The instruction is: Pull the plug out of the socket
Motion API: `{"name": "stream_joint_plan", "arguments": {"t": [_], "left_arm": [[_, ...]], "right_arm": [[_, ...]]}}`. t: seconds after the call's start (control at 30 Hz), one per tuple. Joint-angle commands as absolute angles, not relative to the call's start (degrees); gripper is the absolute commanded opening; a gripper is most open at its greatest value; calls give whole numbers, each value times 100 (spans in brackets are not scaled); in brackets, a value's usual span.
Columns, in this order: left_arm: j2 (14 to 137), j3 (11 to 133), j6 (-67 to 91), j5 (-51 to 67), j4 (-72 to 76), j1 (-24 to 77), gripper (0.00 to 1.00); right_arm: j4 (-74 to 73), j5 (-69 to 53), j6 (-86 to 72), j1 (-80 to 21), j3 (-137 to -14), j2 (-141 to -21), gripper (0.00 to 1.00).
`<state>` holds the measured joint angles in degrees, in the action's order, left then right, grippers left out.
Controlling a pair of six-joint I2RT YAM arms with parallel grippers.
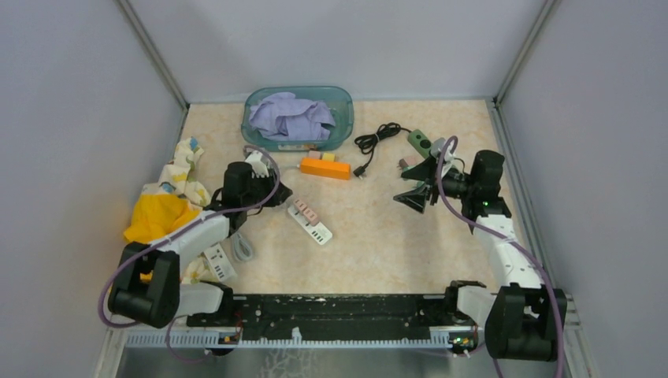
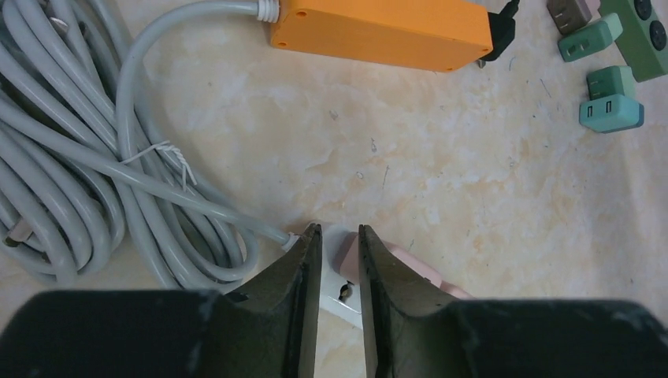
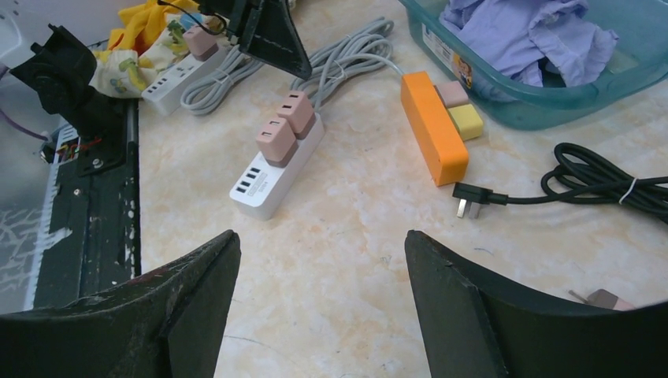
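**Top external view.** Pink plugs (image 1: 303, 211), two in number, are seated side by side in the white power strip (image 1: 317, 231), which lies on the counter (image 1: 378, 244) left of frame centre. The left tool (image 1: 277, 194) is just beside the plugs, to their upper left. The right tool (image 1: 411, 198) is at right of centre, well apart from the strip. An orange power strip (image 1: 325, 168) lies above the white one, in front of a teal basin (image 1: 346, 110) at the top centre.

**Left wrist view.** The left tool (image 2: 339, 230) occupies the bottom centre. Its fingers (image 2: 299, 276) stand only a narrow gap apart. The end of the white power strip (image 2: 337, 298) and a pink edge show through that gap. One pink plug (image 2: 402, 264) appears just right of the right-hand finger. The pads grip nothing. A coiled grey cable (image 2: 71, 181) fills the left of the frame, and the orange power strip (image 2: 378, 31) lies along the top.

**Right wrist view.** The right tool (image 3: 321, 236) spans the bottom of the frame, its fingers spread wide with nothing between them. Both pink plugs (image 3: 277, 140) stand upright in the white power strip (image 3: 256, 189) at centre left. The left tool (image 3: 295, 63) is at the upper left, near the cable end of that strip. A loose black plug (image 3: 471, 201) lies at right of centre.
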<state>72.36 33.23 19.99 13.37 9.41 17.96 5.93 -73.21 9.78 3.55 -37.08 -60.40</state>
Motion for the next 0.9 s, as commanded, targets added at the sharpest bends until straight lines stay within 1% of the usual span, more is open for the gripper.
{"name": "stream_joint_plan", "arguments": {"t": [0.0, 0.13, 0.23, 0.37, 0.47, 0.57, 0.63, 0.73, 0.87], "left_arm": [[7664, 3551, 2519, 1658, 1389, 1727, 28], [7812, 3364, 2774, 1736, 1492, 1731, 26], [7866, 3273, 2812, 1972, 1566, 1736, 26], [7911, 3208, 2819, 2400, 1588, 1747, 22], [7781, 3054, 2963, 2614, 1648, 1867, 21], [7526, 2851, 3161, 2495, 1698, 2161, 21], [7354, 2742, 3314, 2338, 1726, 2406, 21], [7103, 2606, 3546, 2014, 1725, 2813, 21], [6898, 2374, 3934, 1550, 1939, 3326, 21]], "right_arm": [[350, -7357, 1467, 199, -4133, -6027, 76], [315, -7359, 1519, 189, -4130, -6037, 76], [191, -7341, 1641, 140, -4163, -6053, 76], [138, -7346, 1694, 101, -4166, -6052, 76], [145, -7354, 1702, 100, -4155, -6050, 76], [138, -7340, 1719, -11, -4123, -6100, 76], [69, -7238, 1844, -202, -4109, -6165, 77], [-135, -6786, 2084, -649, -4129, -6301, 84], [-251, -5862, 2344, -1623, -4097, -6574, 90]]}}
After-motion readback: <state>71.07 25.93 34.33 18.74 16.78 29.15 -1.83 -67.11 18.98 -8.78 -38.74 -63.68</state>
